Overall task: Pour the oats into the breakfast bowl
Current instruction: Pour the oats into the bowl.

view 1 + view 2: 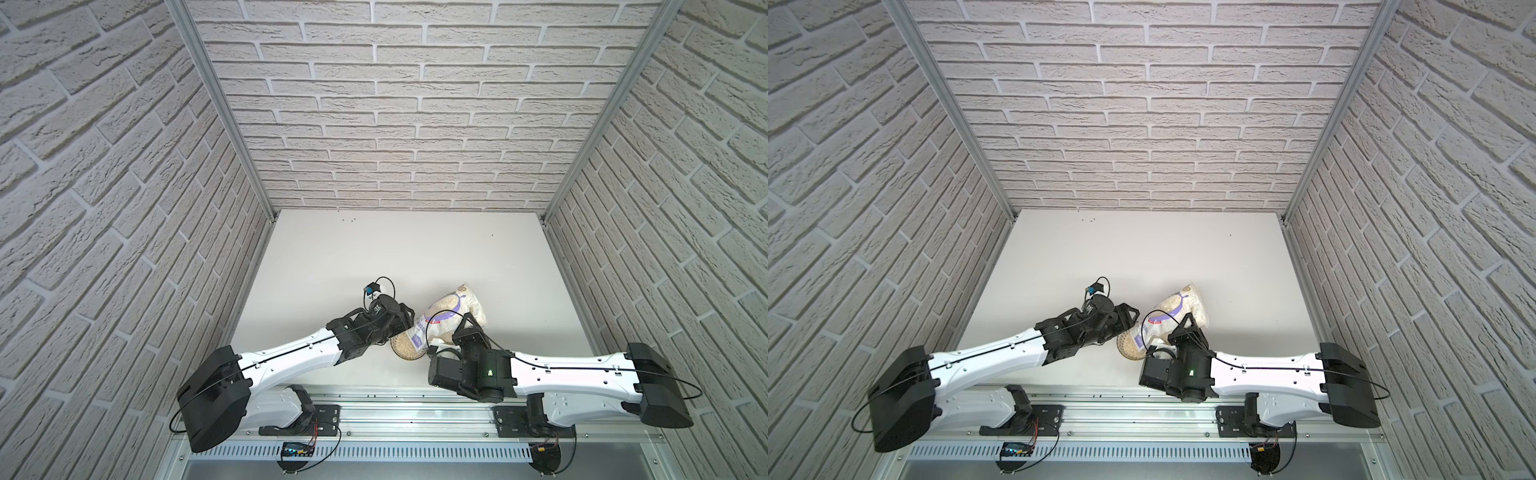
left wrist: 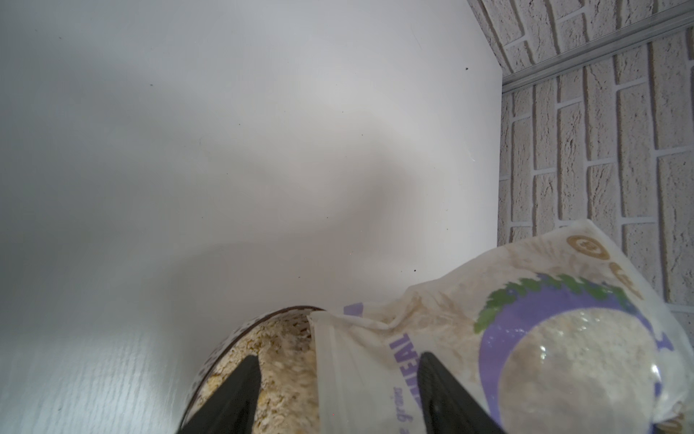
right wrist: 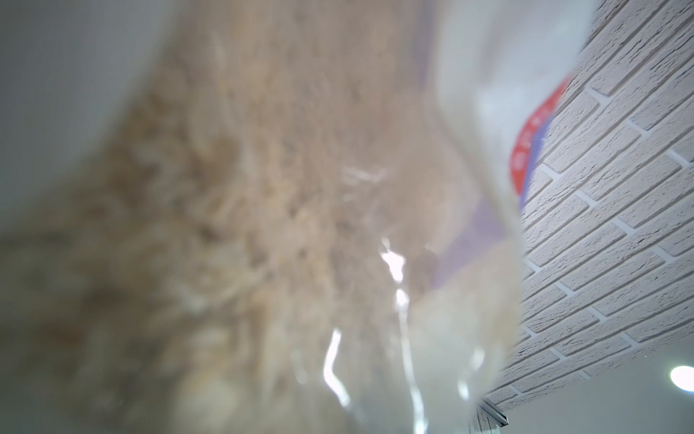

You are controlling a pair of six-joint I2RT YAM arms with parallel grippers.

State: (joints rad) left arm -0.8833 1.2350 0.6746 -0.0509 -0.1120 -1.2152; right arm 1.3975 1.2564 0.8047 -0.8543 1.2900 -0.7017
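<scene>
The oats pouch (image 1: 455, 309) is tilted, its open mouth down over the breakfast bowl (image 1: 404, 352). Pale oats (image 2: 279, 360) fill the bowl behind its dark rim (image 2: 240, 330). My right gripper (image 1: 445, 338) is shut on the pouch's lower side, and the blurred pouch (image 3: 300, 225) fills the right wrist view and hides the fingers. My left gripper (image 2: 340, 362) is open right at the bowl. One finger (image 2: 246, 379) shows over the oats, the other (image 2: 435, 379) in front of the pouch label (image 2: 398, 357). Both top views show pouch (image 1: 1179, 307) and bowl (image 1: 1127, 350).
The white table (image 1: 374, 257) stretches back to brick-patterned walls (image 1: 395, 124) on three sides. A few dark specks (image 1: 347, 219) lie near the back edge. The arm bases sit on a metal rail (image 1: 415, 411) along the front.
</scene>
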